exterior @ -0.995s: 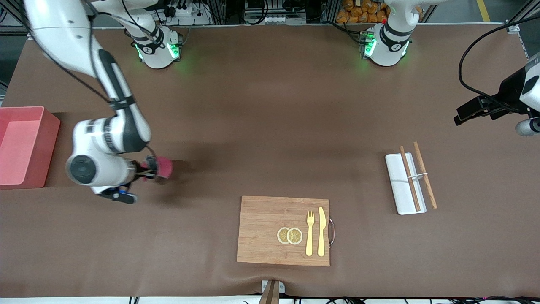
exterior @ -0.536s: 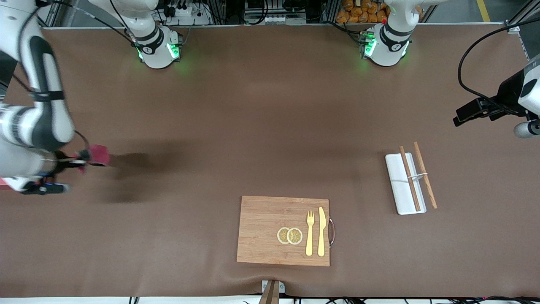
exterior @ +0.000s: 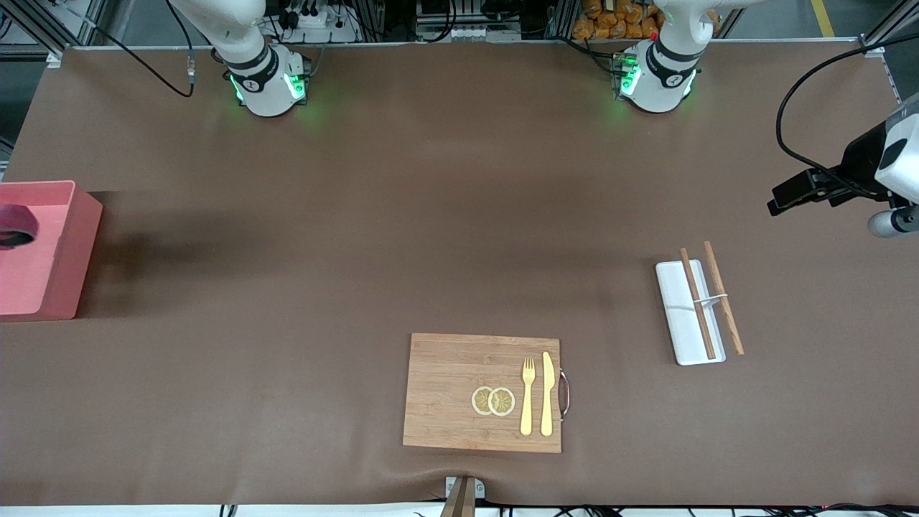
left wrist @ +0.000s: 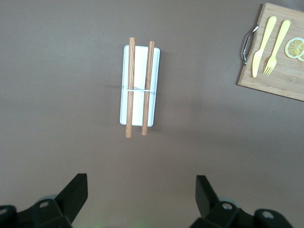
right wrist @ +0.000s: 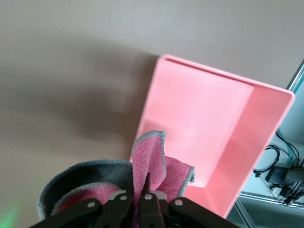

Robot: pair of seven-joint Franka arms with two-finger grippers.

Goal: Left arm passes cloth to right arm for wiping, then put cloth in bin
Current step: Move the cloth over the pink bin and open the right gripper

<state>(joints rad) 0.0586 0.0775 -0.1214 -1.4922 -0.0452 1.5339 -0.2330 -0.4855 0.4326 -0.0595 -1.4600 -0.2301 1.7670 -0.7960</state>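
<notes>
Front view: pink rectangular plastic bin (exterior: 64, 248) at right arm's end of table; crimson-red fabric cloth (exterior: 14, 217) with grey border over it.
Left wrist view: left gripper (left wrist: 141, 199) wide apart, empty, over white rectangular tray (left wrist: 138, 102).
Right wrist view: right gripper (right wrist: 147, 197) clamped on cloth above bin.

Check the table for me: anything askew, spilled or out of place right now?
Nothing: the chopsticks both lie along the white tray. The right gripper, shut on the cloth, is over the bin; the left gripper waits open.
</notes>
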